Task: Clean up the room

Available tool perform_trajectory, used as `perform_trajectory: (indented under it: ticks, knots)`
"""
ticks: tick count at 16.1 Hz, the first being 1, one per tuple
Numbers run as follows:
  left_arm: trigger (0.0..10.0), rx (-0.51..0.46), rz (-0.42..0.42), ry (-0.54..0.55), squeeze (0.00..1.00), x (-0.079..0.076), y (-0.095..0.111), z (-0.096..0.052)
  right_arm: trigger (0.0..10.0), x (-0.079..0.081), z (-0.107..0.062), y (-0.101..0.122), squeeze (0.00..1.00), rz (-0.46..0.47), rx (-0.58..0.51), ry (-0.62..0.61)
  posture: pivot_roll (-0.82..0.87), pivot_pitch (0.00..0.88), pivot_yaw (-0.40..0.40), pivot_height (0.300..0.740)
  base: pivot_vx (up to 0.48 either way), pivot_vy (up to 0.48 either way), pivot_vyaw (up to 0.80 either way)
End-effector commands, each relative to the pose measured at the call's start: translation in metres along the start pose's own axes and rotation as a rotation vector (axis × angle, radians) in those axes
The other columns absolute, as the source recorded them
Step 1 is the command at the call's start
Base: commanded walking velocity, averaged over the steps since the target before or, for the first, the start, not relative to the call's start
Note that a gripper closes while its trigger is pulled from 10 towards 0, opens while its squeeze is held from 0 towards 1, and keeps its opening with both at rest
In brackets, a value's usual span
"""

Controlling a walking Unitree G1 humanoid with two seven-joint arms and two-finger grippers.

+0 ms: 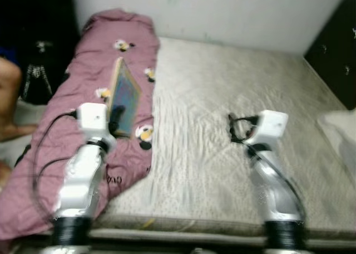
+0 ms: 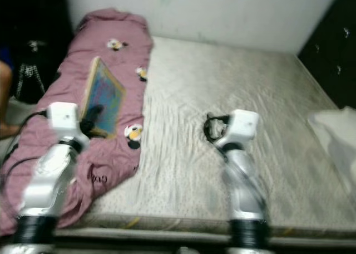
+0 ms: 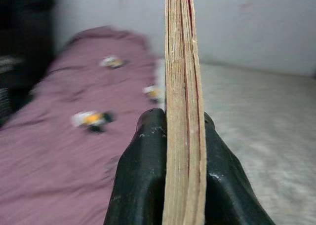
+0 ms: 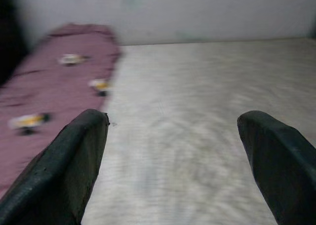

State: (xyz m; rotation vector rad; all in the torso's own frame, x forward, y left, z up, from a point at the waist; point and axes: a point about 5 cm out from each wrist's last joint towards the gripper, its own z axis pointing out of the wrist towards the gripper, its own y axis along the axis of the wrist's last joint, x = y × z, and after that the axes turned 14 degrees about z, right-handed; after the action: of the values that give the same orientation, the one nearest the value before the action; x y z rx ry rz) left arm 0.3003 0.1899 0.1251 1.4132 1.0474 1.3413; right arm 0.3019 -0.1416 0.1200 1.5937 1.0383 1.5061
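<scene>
Between the two black fingers (image 3: 143,170) of the left gripper (image 3: 173,136) a thin book (image 1: 124,98) is standing on edge, its page block and red-lined cover running straight up past the fingertips. The fingers are clenching it by the lower edge, one on each face, and the colourful cover is tilting up above the maroon blanket (image 1: 94,59) just beyond the gripper. It is looking light and fairly stiff for something this thin, though held so low it is likely to sway or bow; a grip nearer the spine, or further up the cover, would probably steady it. The covers seem smooth, so a firm pinch matters.

The blanket, dotted with small cartoon figures, is lying along that side of the bare grey mattress (image 1: 222,109). The right gripper (image 4: 173,151) is hovering over the mattress with its fingers spread wide and nothing between them. Beyond it a white cloth (image 1: 339,126) is lying at the bed's far edge, beside dark furniture (image 1: 334,48). A person's leg (image 1: 8,98) is showing beyond the left arm.
</scene>
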Motion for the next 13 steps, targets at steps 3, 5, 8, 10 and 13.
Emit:
perform_trajectory:
  ticks: [3, 5, 8, 10, 13]
  knots:
    - [10.0, -0.062, 0.0, -0.014, 0.0, -0.006, 0.0148, 0.0042, 10.0, -0.0128, 0.0005, 0.0037, 0.0, -0.026, 0.001, -0.041, -0.03, 0.0, -0.057, 0.74, 0.0, 0.0, -0.27]
    - [10.0, -0.061, 0.0, -0.016, 0.0, -0.0062, 0.0148, 0.004, 10.0, -0.0129, 0.0005, 0.0044, 0.0, -0.029, -0.005, -0.042, -0.03, 0.0, -0.057, 0.74, 0.0, 0.0, -0.8]
    - [10.0, -0.057, -0.002, -0.017, 0.0, -0.0068, 0.0139, 0.0036, 10.0, -0.0129, 0.0, 0.0038, 0.0, -0.03, -0.004, -0.045, -0.03, 0.0, -0.056, 0.74, 0.0, 0.0, -0.34]
    - [10.0, -0.057, -0.003, -0.018, 0.0, -0.007, 0.0139, 0.0039, 10.0, -0.0131, -0.0002, 0.0033, 0.0, -0.029, -0.004, -0.046, -0.03, 0.0, -0.055, 0.74, 0.0, 0.0, 0.0]
    - [10.0, -0.058, -0.003, -0.019, 0.0, -0.0071, 0.0143, 0.0044, 10.0, -0.0135, 0.0001, 0.0034, 0.0, -0.028, -0.006, -0.049, -0.03, 0.0, -0.055, 0.74, 0.0, 0.0, 0.0]
